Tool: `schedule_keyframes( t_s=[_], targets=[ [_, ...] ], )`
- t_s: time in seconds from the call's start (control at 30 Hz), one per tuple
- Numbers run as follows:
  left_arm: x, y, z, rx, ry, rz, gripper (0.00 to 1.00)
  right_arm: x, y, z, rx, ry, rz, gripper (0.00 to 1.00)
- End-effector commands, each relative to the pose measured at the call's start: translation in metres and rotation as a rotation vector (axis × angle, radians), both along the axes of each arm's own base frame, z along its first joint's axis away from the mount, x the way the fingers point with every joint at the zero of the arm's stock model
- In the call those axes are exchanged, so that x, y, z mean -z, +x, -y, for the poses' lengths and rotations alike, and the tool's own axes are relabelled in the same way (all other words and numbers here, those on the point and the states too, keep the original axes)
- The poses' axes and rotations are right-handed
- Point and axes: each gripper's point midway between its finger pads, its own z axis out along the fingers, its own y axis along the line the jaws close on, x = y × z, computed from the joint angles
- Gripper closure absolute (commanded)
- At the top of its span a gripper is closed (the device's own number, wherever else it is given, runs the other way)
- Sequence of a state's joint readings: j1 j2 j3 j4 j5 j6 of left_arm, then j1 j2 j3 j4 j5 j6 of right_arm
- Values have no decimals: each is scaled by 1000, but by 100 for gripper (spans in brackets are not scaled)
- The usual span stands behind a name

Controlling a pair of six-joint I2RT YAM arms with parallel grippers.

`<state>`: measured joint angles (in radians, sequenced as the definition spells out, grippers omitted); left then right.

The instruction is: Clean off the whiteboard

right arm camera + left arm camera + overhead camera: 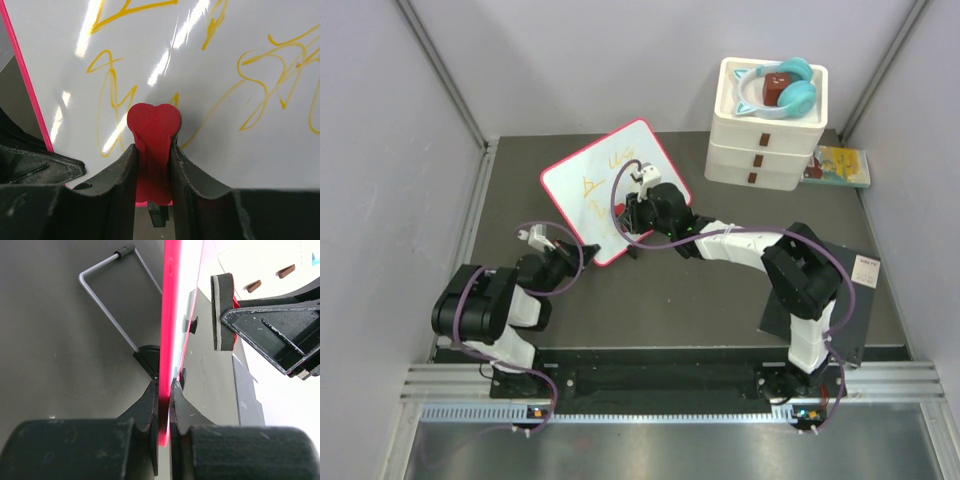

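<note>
The whiteboard [590, 185] stands tilted at the back middle, white with a pink-red rim and yellow-orange scribbles [260, 95]. My left gripper [566, 257] is shut on its lower left edge; in the left wrist view the pink rim [170, 315] runs edge-on between the jaws of the left gripper [164, 387]. My right gripper [636, 212] is in front of the board's lower right part, shut on a red heart-shaped eraser [152, 122]. The heart end of the eraser sticks out past the right gripper [152, 147] against the board face. Its dark pad [222, 310] faces the board.
A wire stand [107, 300] props the board from behind. A white drawer stack [765, 135] with teal headphones [790, 90] on top stands at the back right, a book [840, 165] beside it. A dark grey sheet [855, 300] lies at the right.
</note>
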<state>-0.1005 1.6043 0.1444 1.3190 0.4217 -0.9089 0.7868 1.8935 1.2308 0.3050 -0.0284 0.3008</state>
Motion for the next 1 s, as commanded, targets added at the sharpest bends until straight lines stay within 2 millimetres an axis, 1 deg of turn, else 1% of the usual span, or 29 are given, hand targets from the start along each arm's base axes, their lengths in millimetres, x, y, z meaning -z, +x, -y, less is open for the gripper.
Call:
schedule_keyframes(
  t_s=[0.0,0.03,0.07,0.1,0.2,0.3,0.33,0.43,0.47,0.53,0.6,0.67,0.87,0.9,0.97],
  targets=[
    [72,-27,-20,-105,93,-306,100,-33,15,-3,25,42,76,100],
    [72,-27,-19,-101,102,-308,100,-35,16,-4,24,44,80,100],
    [71,-26,-19,-105,110,-310,100,-31,16,-4,24,39,77,100],
    [82,-31,-23,-122,134,-365,100,-32,17,-4,24,41,79,100],
    [83,-31,-18,-112,177,-364,100,-28,16,-4,24,41,72,100],
    [89,-34,-12,-89,212,-394,100,-25,13,-3,17,40,64,100],
    [93,-38,-9,-73,232,-405,100,-24,11,-3,17,44,63,100],
    [98,-41,0,-58,219,-416,100,-23,9,-2,9,48,59,100],
    [108,-46,-2,-67,224,-456,100,-22,8,-3,5,47,54,100],
    [118,-55,-2,-83,211,-501,100,-22,7,-2,3,45,53,100],
    [120,-54,0,-85,194,-508,100,-20,7,-1,1,38,56,100],
    [124,-54,-6,-133,201,-539,100,-19,7,0,5,35,57,100],
    [135,-64,-6,-184,235,-589,100,-13,9,0,9,25,54,100],
    [137,-67,-3,-179,237,-600,100,-11,9,0,11,17,54,100],
    [143,-69,-8,-213,253,-624,100,-9,9,1,12,10,54,100]
  ],
)
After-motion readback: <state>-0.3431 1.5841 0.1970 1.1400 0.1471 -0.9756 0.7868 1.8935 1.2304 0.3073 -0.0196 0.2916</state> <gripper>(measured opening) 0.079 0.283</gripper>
